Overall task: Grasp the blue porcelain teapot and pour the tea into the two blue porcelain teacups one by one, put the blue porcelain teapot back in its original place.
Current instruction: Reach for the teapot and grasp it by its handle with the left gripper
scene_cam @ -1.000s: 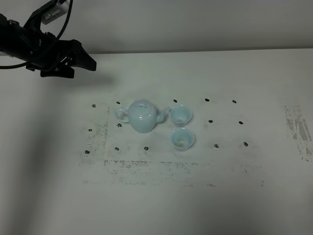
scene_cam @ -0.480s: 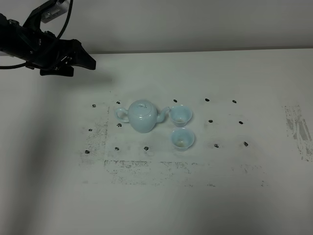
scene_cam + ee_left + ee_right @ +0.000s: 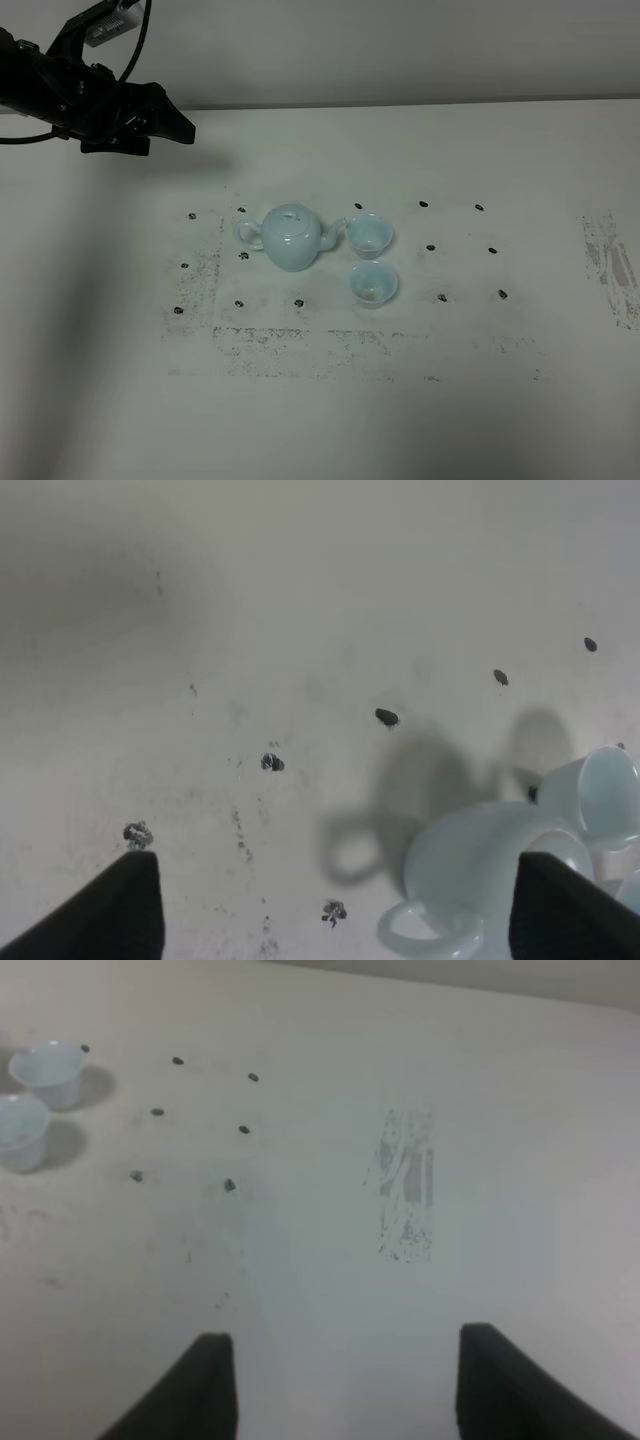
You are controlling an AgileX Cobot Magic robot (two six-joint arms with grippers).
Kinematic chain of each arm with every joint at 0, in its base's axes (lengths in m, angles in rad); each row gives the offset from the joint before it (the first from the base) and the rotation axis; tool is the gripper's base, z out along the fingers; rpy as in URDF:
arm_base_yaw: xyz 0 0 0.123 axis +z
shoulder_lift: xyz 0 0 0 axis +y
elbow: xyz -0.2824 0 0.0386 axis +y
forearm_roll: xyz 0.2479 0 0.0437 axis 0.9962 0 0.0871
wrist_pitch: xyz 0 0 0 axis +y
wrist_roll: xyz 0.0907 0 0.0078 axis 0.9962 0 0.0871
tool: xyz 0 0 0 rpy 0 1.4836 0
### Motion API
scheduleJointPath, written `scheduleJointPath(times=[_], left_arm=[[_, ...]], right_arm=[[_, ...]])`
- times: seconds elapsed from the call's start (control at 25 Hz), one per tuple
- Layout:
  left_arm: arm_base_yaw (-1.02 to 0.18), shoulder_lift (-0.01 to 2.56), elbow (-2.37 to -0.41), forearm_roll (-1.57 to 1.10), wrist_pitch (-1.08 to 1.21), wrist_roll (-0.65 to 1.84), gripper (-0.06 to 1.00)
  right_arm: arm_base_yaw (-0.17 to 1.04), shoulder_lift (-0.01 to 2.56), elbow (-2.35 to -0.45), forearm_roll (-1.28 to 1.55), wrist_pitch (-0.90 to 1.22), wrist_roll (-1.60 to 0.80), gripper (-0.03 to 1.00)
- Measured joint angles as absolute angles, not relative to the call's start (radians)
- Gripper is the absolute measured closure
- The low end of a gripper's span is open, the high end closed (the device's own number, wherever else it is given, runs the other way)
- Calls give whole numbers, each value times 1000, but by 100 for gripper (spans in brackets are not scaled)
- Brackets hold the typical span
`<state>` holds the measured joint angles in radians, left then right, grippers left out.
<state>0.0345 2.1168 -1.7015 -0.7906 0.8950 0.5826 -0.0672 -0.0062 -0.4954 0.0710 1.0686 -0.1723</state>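
Observation:
The blue porcelain teapot (image 3: 291, 238) stands upright with its lid on near the table's middle, handle to the left, spout toward the two blue porcelain teacups (image 3: 369, 234) (image 3: 373, 284) just right of it. A faint brownish tint shows low inside the cups; I cannot tell if it is tea. My left gripper (image 3: 170, 135) hovers open at the far left, well apart from the teapot. In the left wrist view the teapot (image 3: 480, 875) and one cup (image 3: 600, 795) lie beyond the empty left gripper (image 3: 345, 910). My right gripper (image 3: 345, 1390) is open and empty, far from both cups (image 3: 50, 1072) (image 3: 22, 1132).
Small black dot marks (image 3: 423, 204) ring the tea set on the white table (image 3: 420, 420). Scuffed grey patches lie in front of the teapot (image 3: 300, 345) and near the right edge (image 3: 610, 265). A pale wall (image 3: 400, 50) rises behind the table's far edge.
The left gripper has hardly moved; the teapot and both cups have stayed put.

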Motion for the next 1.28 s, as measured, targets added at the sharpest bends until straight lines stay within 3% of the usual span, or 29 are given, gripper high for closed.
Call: scheduleJointPath(times=[0.4,0.92,1.28], left_arm=[[23,2109,-1702,-659,896,569,27],[-272,2106,-1752,-109,713,418,27],[-313,2108,-1755,87,595,395,27]], right_arm=[[-67,-6,-495,71,1069,-171,46],[-67,-6,-495,71,1069,-171,46],[-67,-6,-495,71,1069,-171,46]])
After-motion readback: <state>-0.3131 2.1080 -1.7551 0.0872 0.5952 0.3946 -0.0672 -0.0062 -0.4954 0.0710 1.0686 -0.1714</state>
